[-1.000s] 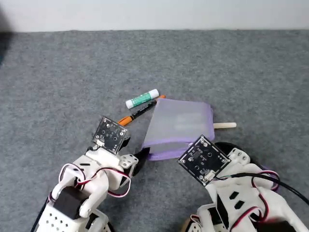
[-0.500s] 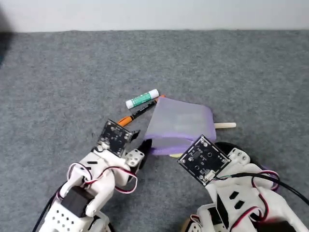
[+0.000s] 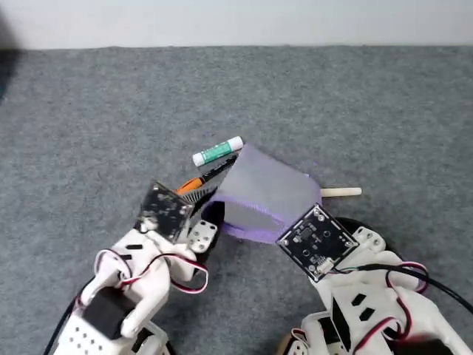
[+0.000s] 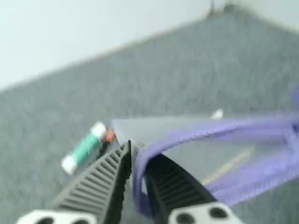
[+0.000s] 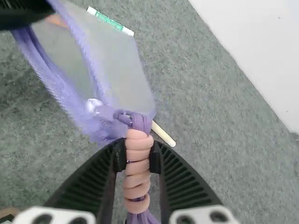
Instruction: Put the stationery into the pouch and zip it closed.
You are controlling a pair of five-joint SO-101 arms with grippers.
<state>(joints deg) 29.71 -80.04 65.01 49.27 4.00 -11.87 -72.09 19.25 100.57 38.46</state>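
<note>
The purple mesh pouch is held up off the mat between both arms, tented with its mouth edge raised. My left gripper is shut on the pouch's purple rim at the pouch's left corner. My right gripper is shut on the pink knotted zipper pull at the pouch's other end. A green-and-white glue stick and an orange-and-black pen lie on the mat just beyond the pouch. A wooden pencil sticks out from behind the pouch's right side.
Grey carpet-like mat covers the table, with a white wall strip at the far edge. Both arm bases crowd the near edge. The glue stick lies close to the left gripper's fingers.
The left gripper has closed on the pouch's left rim and lifted it, so the flat pouch now tents upward. The right arm has hardly moved.
</note>
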